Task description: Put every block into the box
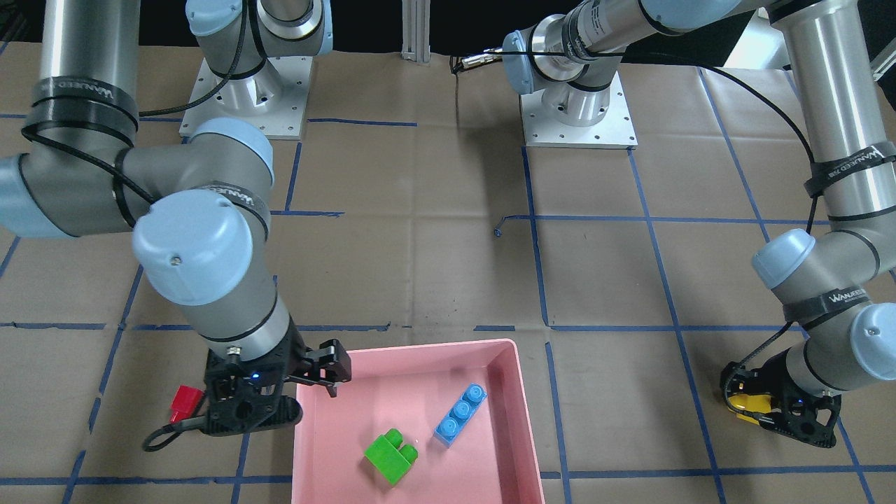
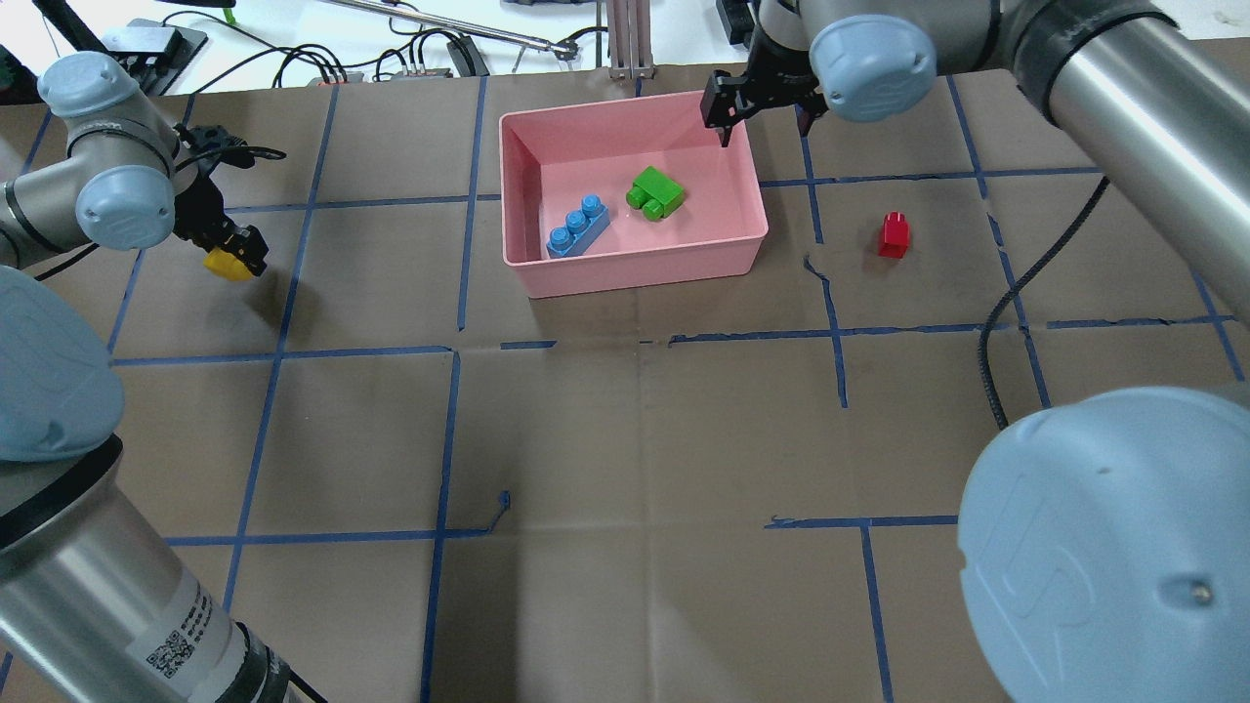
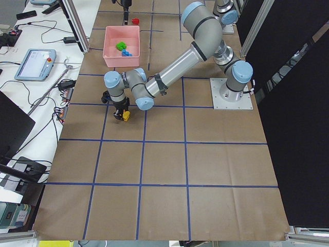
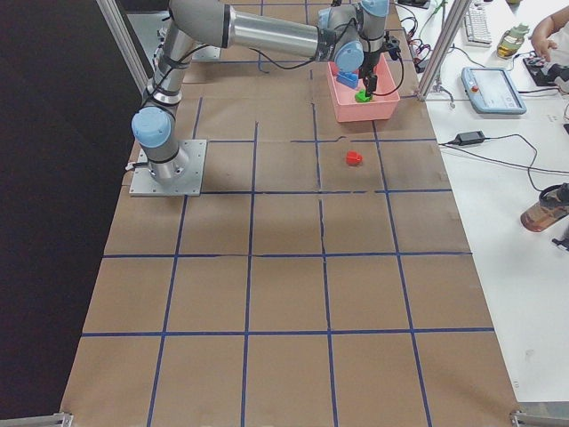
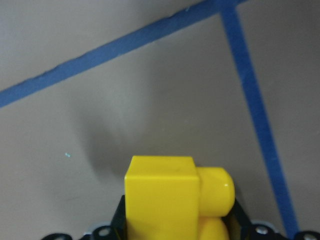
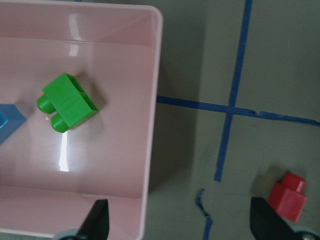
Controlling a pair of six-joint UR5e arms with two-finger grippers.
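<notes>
The yellow brick, clamped in the left gripper, should ride high toward three o'clock and clear the box wall before release. The right gripper hangs wide and empty.

the table is covered edge to edge in brown paper, marked into large squares by lines of blue tape, some of them broken or torn. the pink box sits flat on it toward the side far from the robot, and the red brick lies alone on the paper to the box's right, clear of its wall. at the robot's edge the right arm's base plate and the left arm's base plate rest on the same surface.
</notes>
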